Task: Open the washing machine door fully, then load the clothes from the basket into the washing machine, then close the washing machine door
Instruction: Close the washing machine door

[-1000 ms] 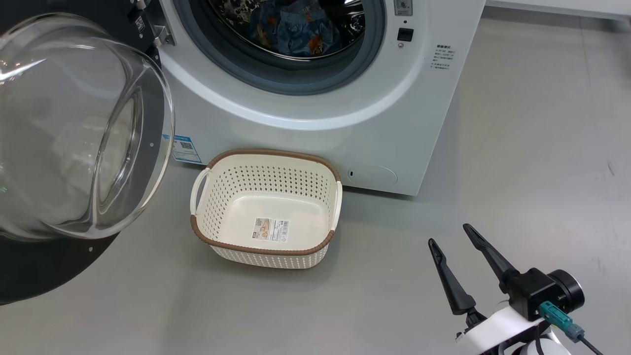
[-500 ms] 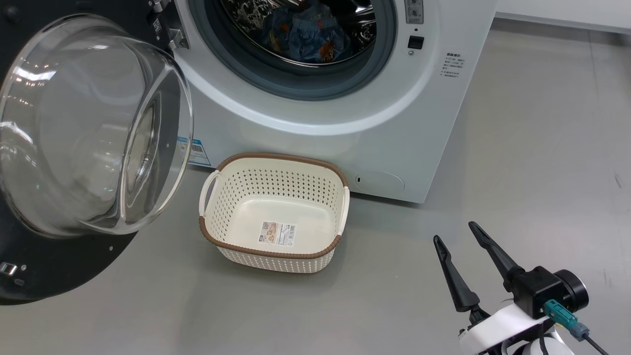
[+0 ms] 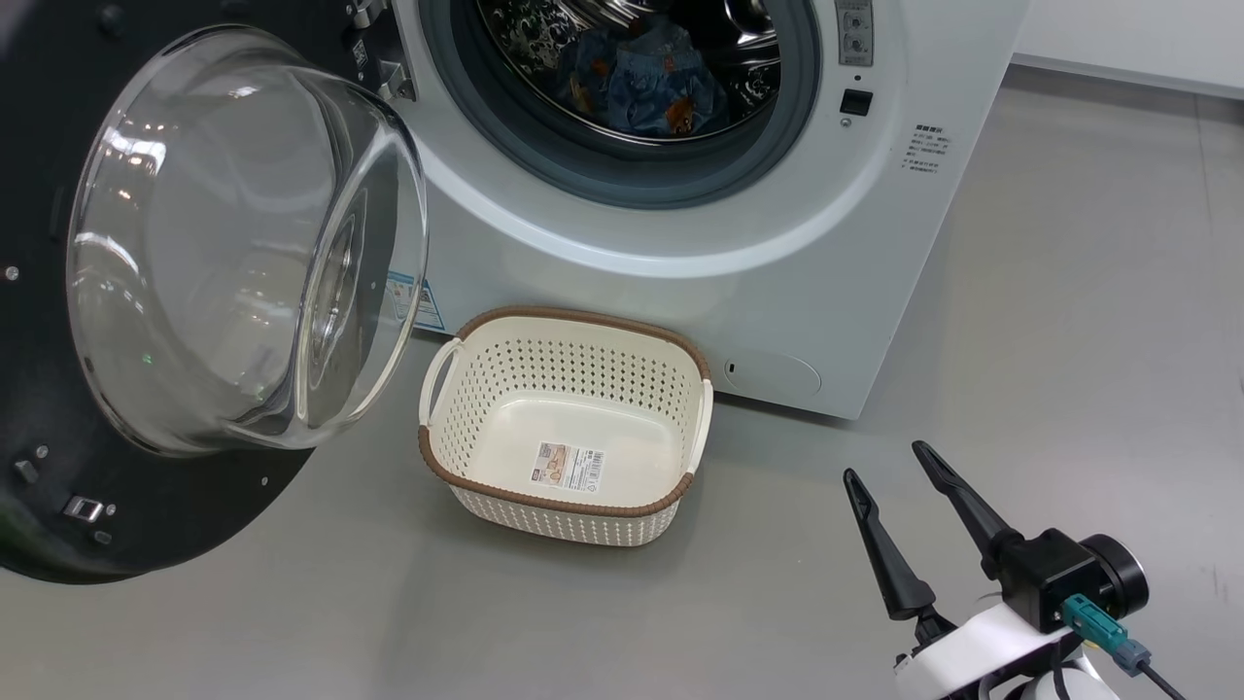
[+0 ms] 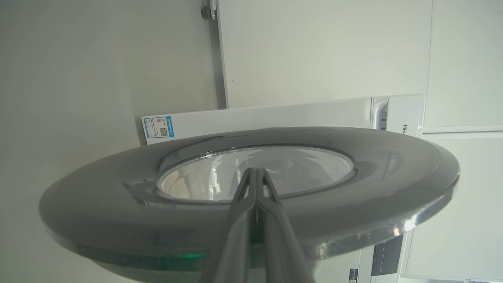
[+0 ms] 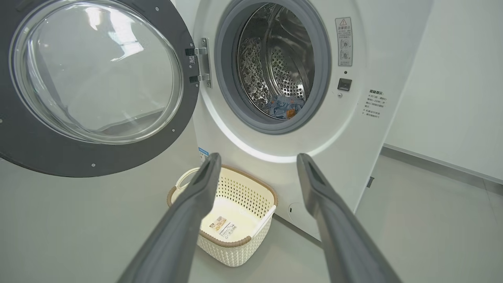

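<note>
Left gripper point(image 4: 255, 170), pinched shut, empty, faces the round black-rimmed glass door point(image 4: 377, 188) just ahead; its tips may skid on that gloss, leaving it ajar

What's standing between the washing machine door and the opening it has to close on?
Nothing visible blocks the washing machine door from swinging shut. The clothes lie inside the drum. The basket stands on the floor below, seemingly lower than the door's rim.
</note>
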`<state>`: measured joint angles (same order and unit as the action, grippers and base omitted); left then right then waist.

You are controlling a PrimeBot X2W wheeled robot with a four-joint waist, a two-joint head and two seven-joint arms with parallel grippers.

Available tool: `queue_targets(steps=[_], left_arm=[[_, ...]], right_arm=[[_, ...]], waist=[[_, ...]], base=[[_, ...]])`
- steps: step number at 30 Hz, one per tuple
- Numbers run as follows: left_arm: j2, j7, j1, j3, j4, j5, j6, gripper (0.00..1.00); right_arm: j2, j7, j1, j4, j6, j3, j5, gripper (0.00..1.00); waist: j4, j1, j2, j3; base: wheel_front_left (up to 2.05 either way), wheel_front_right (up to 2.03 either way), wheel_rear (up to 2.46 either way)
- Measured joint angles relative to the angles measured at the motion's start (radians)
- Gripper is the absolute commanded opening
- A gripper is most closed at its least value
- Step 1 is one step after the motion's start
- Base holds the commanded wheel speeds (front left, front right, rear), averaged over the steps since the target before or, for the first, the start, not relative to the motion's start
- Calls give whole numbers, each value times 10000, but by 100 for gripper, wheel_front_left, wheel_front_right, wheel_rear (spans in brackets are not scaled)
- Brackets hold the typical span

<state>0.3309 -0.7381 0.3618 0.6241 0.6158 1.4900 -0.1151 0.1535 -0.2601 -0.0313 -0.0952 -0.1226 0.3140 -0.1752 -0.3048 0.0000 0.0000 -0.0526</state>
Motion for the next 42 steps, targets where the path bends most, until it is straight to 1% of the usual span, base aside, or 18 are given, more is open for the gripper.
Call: queue_targets(steps=[6, 15, 20, 21, 26, 28, 35, 42], left_arm=[[-416, -96, -114, -94, -378, 125, -2, 0], [-1567, -161, -390, -575, -1093, 242, -75, 0], [-2173, -176, -573, -1093, -1760, 242, -75, 0], [-2173, -176, -573, -1093, -1760, 242, -75, 0], [-2815, -278, -843, -1599, -2545, 192, -77, 0], [-2984, -341, -1022, -1818, -2846, 81, -75, 0], [-3049, -253, -1665, -2128, -3676, -21, -75, 0], [-3057, 73, -2075, -2433, -4098, -6, -77, 0]], right_arm=[[-19, 0, 0, 2, 0, 56, 0, 100], [-52, 0, -35, -2, 0, -25, 2, 100], [-79, 0, -37, -2, 0, -33, 2, 100], [-79, 0, -37, -2, 0, -33, 2, 100], [-140, 0, -62, -25, 0, 10, 0, 100], [-159, 0, -124, -25, 0, 31, 2, 100], [-169, 0, -147, -38, 0, 263, 2, 100], [-117, 0, -149, -65, 0, 395, 2, 100]], waist=[[33, 0, 0, 26], [104, 0, 0, 22], [120, 0, 0, 72], [120, 0, 0, 72], [159, 0, 0, 183], [183, 0, 0, 207], [427, 0, 0, 274], [817, 0, 0, 349]], base=[[0, 0, 0], [0, 0, 0], [0, 0, 0], [0, 0, 0], [0, 0, 0], [0, 0, 0], [0, 0, 0], [0, 0, 0]])
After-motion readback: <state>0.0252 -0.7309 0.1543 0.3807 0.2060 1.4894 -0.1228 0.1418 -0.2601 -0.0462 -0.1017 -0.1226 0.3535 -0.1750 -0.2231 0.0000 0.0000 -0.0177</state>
